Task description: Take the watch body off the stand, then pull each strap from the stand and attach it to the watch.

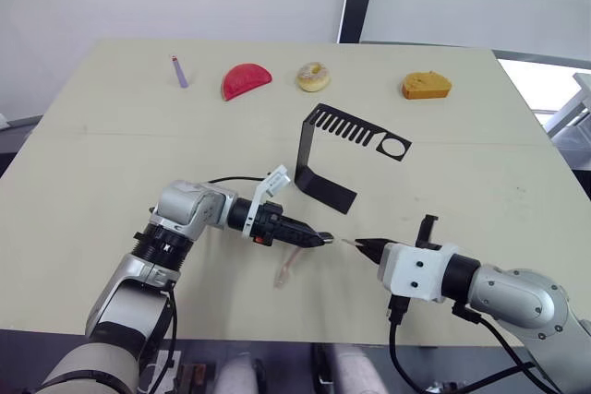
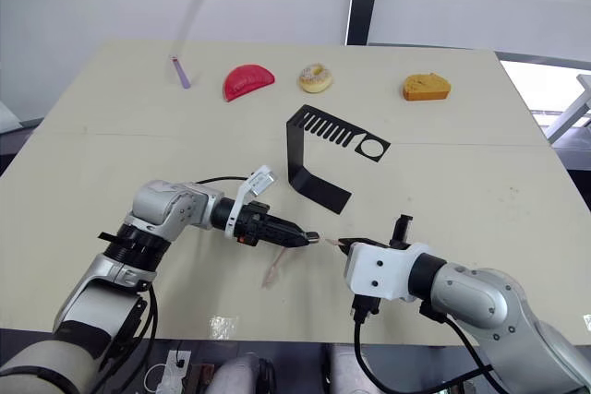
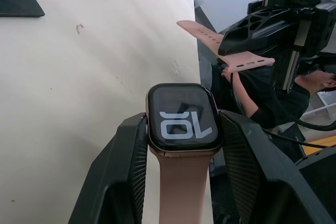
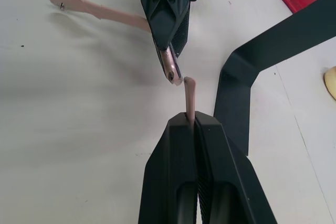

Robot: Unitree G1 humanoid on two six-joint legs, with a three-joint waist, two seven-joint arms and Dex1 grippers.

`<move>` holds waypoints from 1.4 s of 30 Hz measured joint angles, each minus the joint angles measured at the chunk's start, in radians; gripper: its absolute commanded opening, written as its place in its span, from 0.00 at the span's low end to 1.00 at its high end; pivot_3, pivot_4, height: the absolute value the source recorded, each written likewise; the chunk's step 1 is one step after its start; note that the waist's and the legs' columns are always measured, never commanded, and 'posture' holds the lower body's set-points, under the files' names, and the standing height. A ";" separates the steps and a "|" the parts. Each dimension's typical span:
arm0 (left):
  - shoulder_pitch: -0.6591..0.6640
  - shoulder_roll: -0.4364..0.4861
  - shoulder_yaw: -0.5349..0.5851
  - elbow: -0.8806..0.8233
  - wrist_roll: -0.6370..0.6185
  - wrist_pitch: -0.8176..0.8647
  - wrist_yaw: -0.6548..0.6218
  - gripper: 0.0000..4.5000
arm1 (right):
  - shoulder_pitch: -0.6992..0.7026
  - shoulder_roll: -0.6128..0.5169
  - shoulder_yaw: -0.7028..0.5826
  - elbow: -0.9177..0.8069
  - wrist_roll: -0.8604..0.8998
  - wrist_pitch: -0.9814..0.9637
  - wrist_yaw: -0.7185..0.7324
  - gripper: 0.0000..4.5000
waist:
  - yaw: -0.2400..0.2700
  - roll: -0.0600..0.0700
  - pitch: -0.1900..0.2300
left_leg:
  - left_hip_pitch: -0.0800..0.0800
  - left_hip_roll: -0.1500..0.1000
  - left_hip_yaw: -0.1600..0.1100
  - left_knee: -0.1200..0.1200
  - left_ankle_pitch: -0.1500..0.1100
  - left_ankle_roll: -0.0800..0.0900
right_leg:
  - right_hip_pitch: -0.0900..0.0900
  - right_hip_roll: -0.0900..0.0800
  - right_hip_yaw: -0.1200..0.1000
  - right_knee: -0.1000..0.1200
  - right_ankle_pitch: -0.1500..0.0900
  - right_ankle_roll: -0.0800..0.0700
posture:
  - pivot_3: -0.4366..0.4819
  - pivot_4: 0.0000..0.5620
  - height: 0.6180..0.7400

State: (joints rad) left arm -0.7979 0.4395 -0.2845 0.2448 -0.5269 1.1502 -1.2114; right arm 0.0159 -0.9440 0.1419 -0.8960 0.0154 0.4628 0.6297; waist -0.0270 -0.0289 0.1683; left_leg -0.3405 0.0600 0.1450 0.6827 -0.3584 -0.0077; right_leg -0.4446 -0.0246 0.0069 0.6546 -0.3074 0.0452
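My left gripper (image 3: 181,145) pinches the watch body (image 3: 182,119), a rounded glossy square with a rosy metal rim, one matte pink strap (image 1: 286,267) already hanging from it over the table. My right gripper (image 4: 191,121) clamps the second strap (image 4: 190,95), a thin perforated band, its tip just beside the watch. The bent, slotted black stand (image 1: 325,149) sits mid-table.

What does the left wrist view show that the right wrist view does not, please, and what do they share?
Left wrist view: the watch face with white digits, and the holes in the right gripper's strap. Right wrist view: the first strap's far end hanging over the table, and the stand's upright. Both: the left gripper gripping the watch, the right gripper pinching the second strap, their ends nearly meeting.
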 measured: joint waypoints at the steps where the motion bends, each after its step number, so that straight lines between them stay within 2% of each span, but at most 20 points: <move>1: 0.000 -0.001 0.000 0.000 0.000 0.002 0.000 0.35 | -0.002 0.006 0.007 0.001 -0.008 0.000 0.000 0.00 | -0.001 0.000 0.000 | 0.000 0.000 0.000 0.000 0.000 0.000 | 0.000 0.000 0.000 0.000 0.000 0.000 | 0.48 0.27 0.98; 18: -0.001 -0.019 0.012 0.003 -0.005 0.004 0.011 0.35 | -0.011 0.039 0.046 0.020 -0.058 -0.003 0.015 0.00 | -0.001 0.000 0.000 | 0.001 0.000 0.000 0.000 0.000 0.000 | 0.000 0.000 0.000 0.001 0.000 0.000 | 0.48 0.27 0.98; 42: -0.010 -0.040 0.036 0.009 -0.005 0.004 0.024 0.35 | -0.008 0.056 0.035 0.020 -0.077 0.005 0.024 0.00 | -0.001 0.000 0.000 | 0.001 0.000 0.000 0.000 0.000 0.000 | 0.000 0.000 0.000 0.002 0.000 0.000 | 0.48 0.27 0.98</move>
State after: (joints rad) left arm -0.8080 0.3997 -0.2489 0.2536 -0.5318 1.1540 -1.1878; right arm 0.0082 -0.8882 0.1773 -0.8758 -0.0616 0.4676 0.6541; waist -0.0278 -0.0289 0.1683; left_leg -0.3395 0.0597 0.1454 0.6829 -0.3584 -0.0077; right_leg -0.4446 -0.0246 0.0070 0.6566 -0.3076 0.0450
